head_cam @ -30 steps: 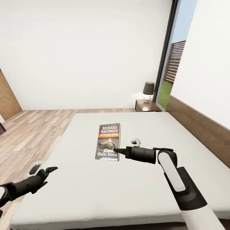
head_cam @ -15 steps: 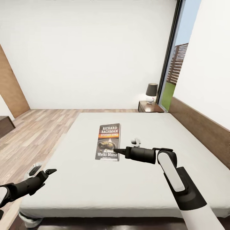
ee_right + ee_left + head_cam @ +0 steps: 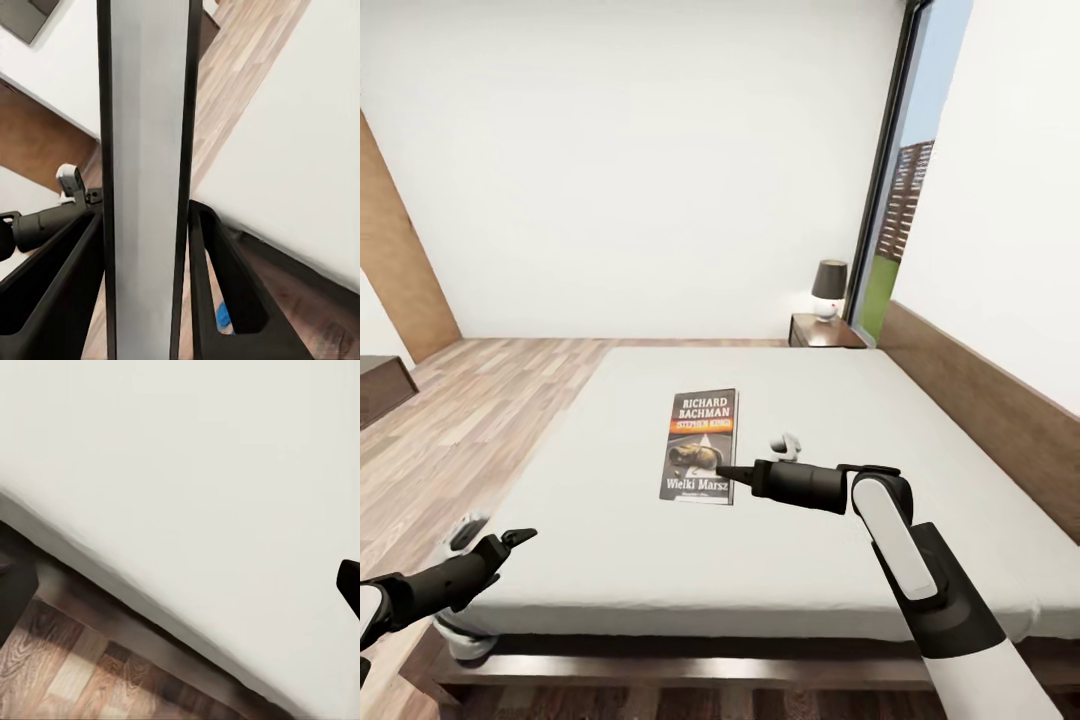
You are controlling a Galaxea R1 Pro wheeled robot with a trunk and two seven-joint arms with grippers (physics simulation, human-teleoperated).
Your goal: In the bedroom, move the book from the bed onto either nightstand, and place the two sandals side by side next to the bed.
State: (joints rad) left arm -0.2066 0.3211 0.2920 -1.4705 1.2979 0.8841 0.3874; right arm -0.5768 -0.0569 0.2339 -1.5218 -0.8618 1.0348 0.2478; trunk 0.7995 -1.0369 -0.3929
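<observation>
Here, in the head view, the bed (image 3: 660,560) fills the middle of the frame, its pale mattress running from the lower edge up to mid-height, with the headboard (image 3: 990,400) along the right side. The book (image 3: 701,445) is held above the mattress just left of centre, cover up. The right gripper (image 3: 722,471) reaches in from the lower right, its tips at the book's lower right corner with the fingers clamped on that edge. The left gripper (image 3: 520,537) hovers at lower left, over the near left corner of the bed; its fingers are apart. A nightstand (image 3: 826,331) stands right of centre by the window (image 3: 890,200), a dark-shaded lamp (image 3: 828,288) on top.

In the left wrist view, the mattress covers the upper and right parts of the frame, the dark bed frame (image 3: 142,622) crosses diagonally, and wood floor (image 3: 67,675) lies at lower left.

In the right wrist view, the book's pale edge (image 3: 146,180) runs down the centre, clamped between two dark fingers (image 3: 225,285). The left arm (image 3: 45,221) shows at left of the frame, and a bit of blue, one sandal (image 3: 223,316), peeps out near the bottom.
</observation>
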